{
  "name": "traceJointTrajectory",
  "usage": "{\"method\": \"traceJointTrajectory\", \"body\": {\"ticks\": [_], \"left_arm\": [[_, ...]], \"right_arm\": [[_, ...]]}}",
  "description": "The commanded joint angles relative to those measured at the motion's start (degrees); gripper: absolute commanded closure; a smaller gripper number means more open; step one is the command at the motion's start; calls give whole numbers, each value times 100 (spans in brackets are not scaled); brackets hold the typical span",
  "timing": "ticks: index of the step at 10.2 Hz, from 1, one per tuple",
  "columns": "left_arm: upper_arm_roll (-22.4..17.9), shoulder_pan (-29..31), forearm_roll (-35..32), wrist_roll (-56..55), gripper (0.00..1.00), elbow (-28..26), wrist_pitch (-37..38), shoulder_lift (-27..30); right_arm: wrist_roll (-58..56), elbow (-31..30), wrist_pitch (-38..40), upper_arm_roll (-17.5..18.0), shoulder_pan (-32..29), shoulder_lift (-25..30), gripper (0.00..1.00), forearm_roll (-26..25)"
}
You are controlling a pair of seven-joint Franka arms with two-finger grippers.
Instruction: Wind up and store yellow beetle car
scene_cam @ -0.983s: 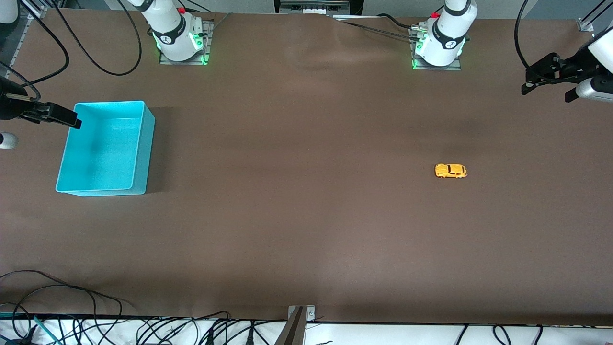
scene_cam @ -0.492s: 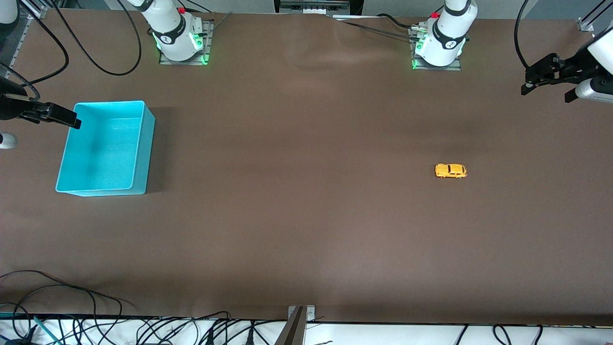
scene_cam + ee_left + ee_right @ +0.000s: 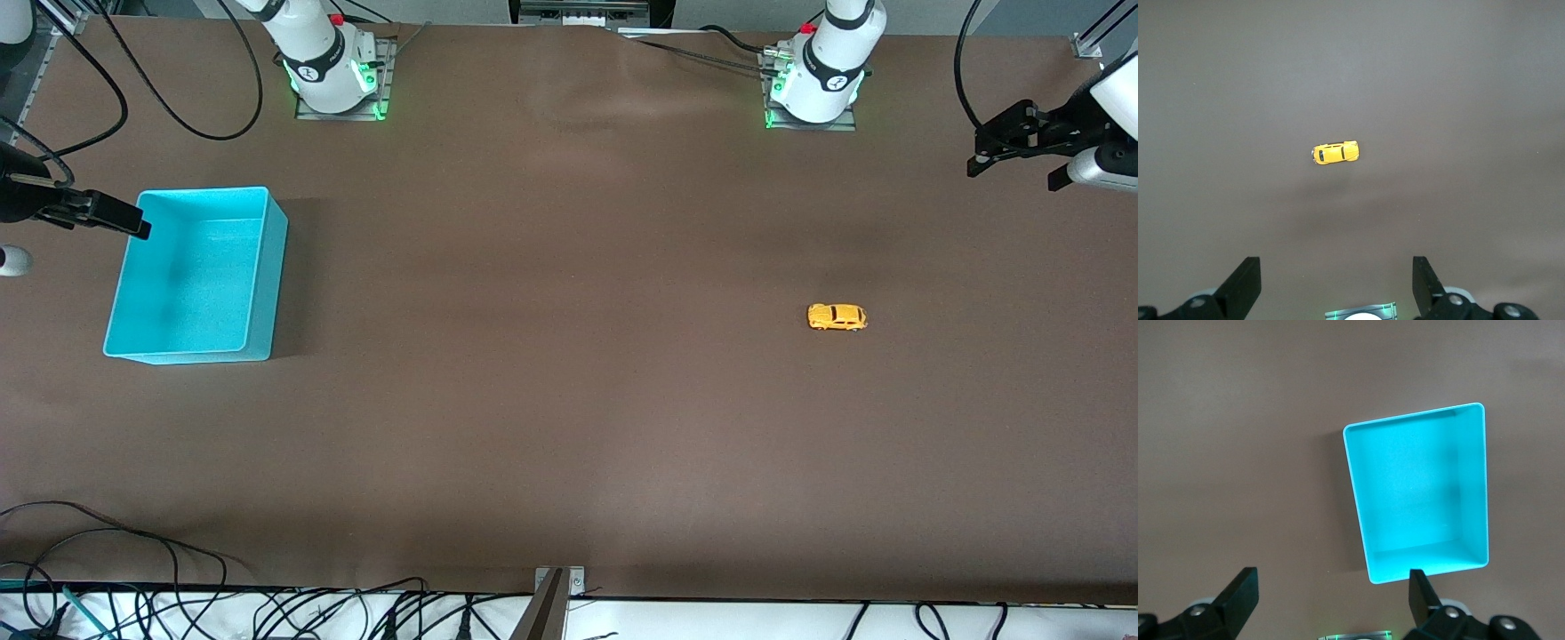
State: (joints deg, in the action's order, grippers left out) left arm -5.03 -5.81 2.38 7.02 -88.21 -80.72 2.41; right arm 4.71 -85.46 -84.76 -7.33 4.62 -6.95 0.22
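Small yellow-orange beetle-shaped toy car (image 3: 837, 317) (image 3: 1335, 153) sits on its wheels on the brown desk (image 3: 569, 400), toward the left arm's end, well apart from the open cyan plastic bin (image 3: 191, 276) (image 3: 1421, 493). Left claw (image 3: 1013, 142) (image 3: 1337, 293) hangs high, fingers spread wide, empty. Right claw (image 3: 107, 216) (image 3: 1331, 610) hangs above the bin's edge, fingers wide, empty.

The front view looks down from high across the table (image 3: 569, 427), facing both arm bases along its top edge and taking in nearly the whole tabletop. The left wrist view looks straight down from high up and shares the yellow beetle car (image 3: 837, 317) (image 3: 1335, 153). The right wrist view, equally high, shares the cyan bin (image 3: 191, 276) (image 3: 1421, 493).
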Motion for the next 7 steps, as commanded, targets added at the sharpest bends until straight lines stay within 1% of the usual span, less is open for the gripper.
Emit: {"method": "traceJointTrajectory", "body": {"ticks": [1, 4, 7], "left_arm": [[2, 45, 43, -43, 0, 119, 101, -47], [-51, 176, 43, -25, 0, 111, 92, -56], [-51, 176, 43, -25, 0, 120, 92, -91]], "right_arm": [[74, -6, 74, -22, -5, 27, 0, 119], [74, -24, 74, -31, -14, 27, 0, 119], [74, -24, 74, -31, -14, 27, 0, 119]]}}
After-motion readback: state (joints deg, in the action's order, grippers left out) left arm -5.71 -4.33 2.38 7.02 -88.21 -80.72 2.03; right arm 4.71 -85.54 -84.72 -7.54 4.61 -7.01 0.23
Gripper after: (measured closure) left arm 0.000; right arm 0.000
